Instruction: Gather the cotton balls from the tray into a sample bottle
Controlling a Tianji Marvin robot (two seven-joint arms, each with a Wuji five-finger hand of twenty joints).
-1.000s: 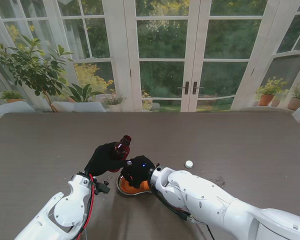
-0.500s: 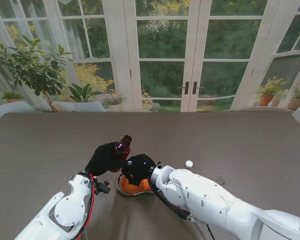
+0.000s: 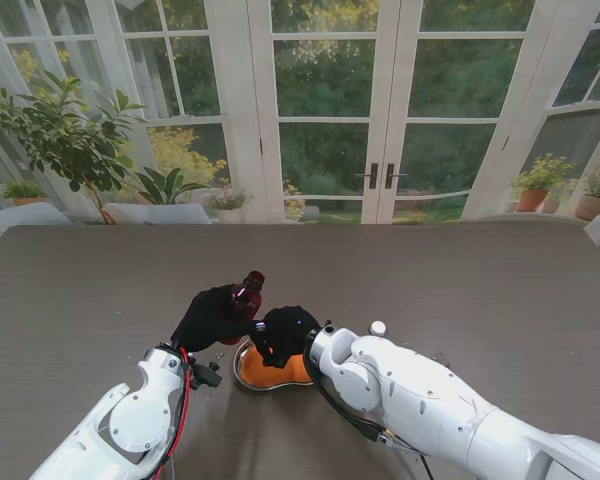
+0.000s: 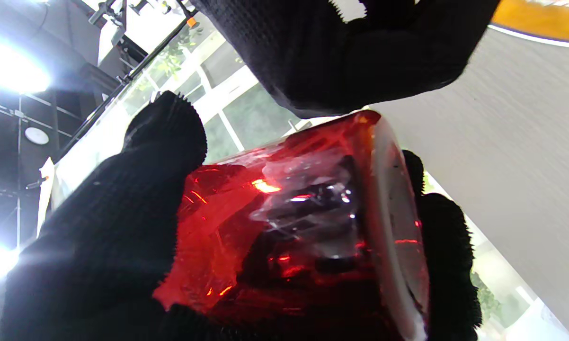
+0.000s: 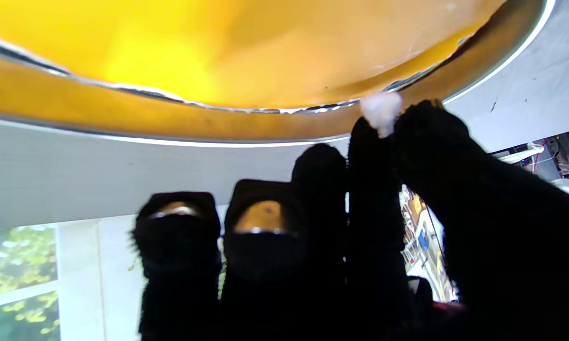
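My left hand (image 3: 212, 312), in a black glove, is shut on a red translucent sample bottle (image 3: 246, 294), tilted, with its mouth up and away from me. The left wrist view shows the bottle (image 4: 289, 227) filling the frame between thumb and fingers. My right hand (image 3: 283, 333), also black-gloved, hovers at the tray's far edge close to the bottle. In the right wrist view a small white cotton ball (image 5: 380, 110) is pinched between thumb and a fingertip, just over the rim of the orange tray (image 5: 218, 118). The tray (image 3: 270, 375) lies on the table near me.
A small white bottle cap (image 3: 378, 328) lies on the brown table (image 3: 480, 280) to the right of the hands. Small clear bits lie near the right forearm (image 3: 440, 356). Glass doors and plants stand beyond the table's far edge.
My right hand has risen slightly and shifted a little to the right, uncovering more of the tray. The left hand and bottle have stayed put.
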